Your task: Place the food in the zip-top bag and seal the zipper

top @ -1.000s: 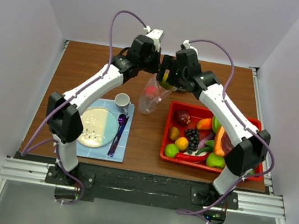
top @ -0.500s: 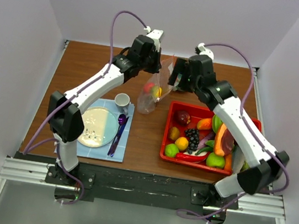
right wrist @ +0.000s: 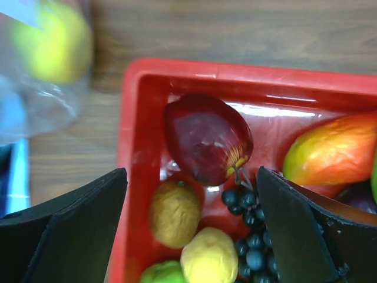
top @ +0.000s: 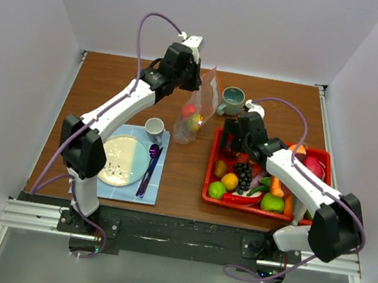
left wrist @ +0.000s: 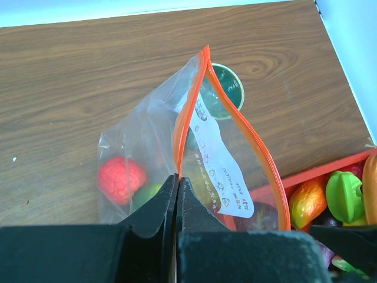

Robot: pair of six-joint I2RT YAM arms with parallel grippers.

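Observation:
The clear zip-top bag [top: 193, 114] hangs upright over the table with its mouth open. My left gripper [top: 192, 78] is shut on the bag's top edge at the orange-red zipper [left wrist: 177, 135]; its fingertips [left wrist: 177, 180] are pressed together on the plastic. A red fruit [left wrist: 121, 178] and a yellow-green one [top: 196, 121] lie in the bag. My right gripper [top: 234, 142] is open and empty above the red tray's far left corner, with a dark red apple [right wrist: 206, 138], a yellow-brown fruit [right wrist: 174, 213], a yellow fruit [right wrist: 209, 258] and dark grapes [right wrist: 253, 247] between its fingers.
The red tray [top: 208, 186] at the right holds more toy food: green fruits, a red chili, a carrot. A green cup [top: 233, 100] stands behind the bag. A white cup [top: 154, 127], a plate [top: 124, 160] and a purple spoon [top: 150, 164] sit on a blue mat at the left.
My right gripper has drawn back from the bag's mouth to above the tray. A yellow-green fruit now lies in the bag. The left gripper still holds the bag.

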